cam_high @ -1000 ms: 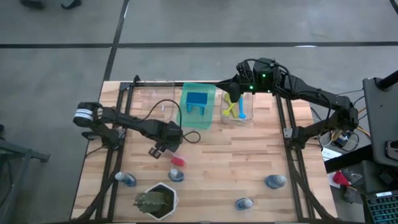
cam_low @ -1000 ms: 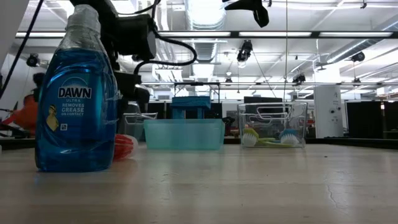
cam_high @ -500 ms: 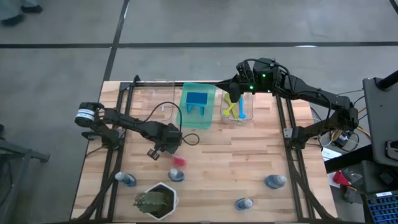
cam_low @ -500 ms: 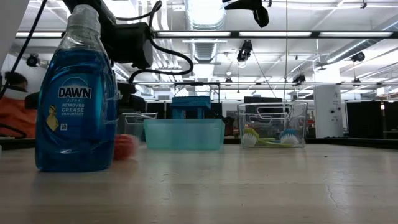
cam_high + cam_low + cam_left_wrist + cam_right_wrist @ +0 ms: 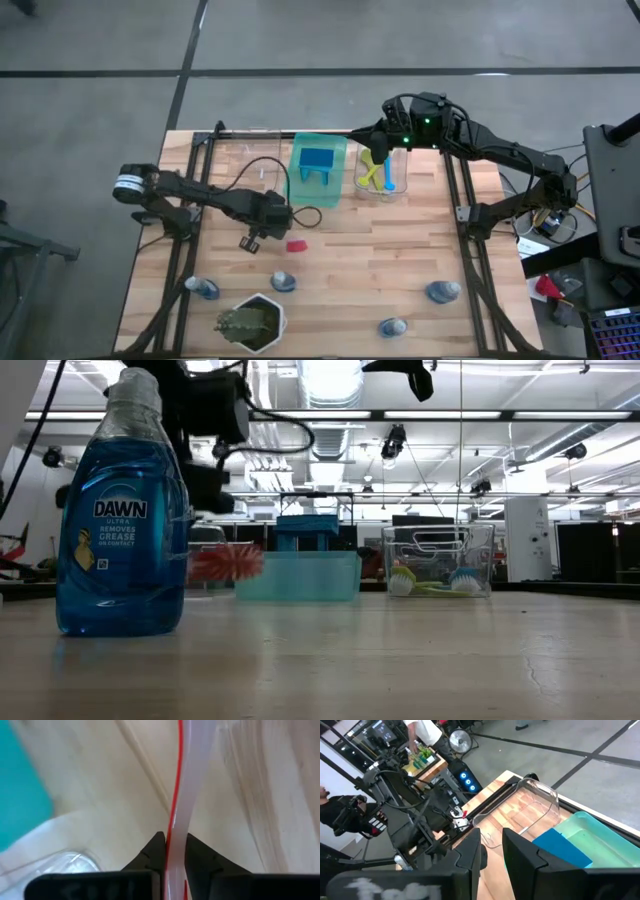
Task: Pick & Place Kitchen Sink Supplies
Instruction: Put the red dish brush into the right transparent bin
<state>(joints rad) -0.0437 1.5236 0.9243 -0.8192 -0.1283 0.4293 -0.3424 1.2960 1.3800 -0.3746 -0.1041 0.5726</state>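
Because its fingers are clamped on the red dish brush (image 5: 291,244) handle, the left gripper (image 5: 256,238) carries it clear of the table (image 5: 380,270), presumably bound for the clear bin (image 5: 381,176) at one o'clock, where the right gripper (image 5: 378,143) hovers slightly parted.

Left gripper (image 5: 262,232) mid-table, jaws pinched tight; right gripper (image 5: 377,148) raised at back, jaws seemingly parted.
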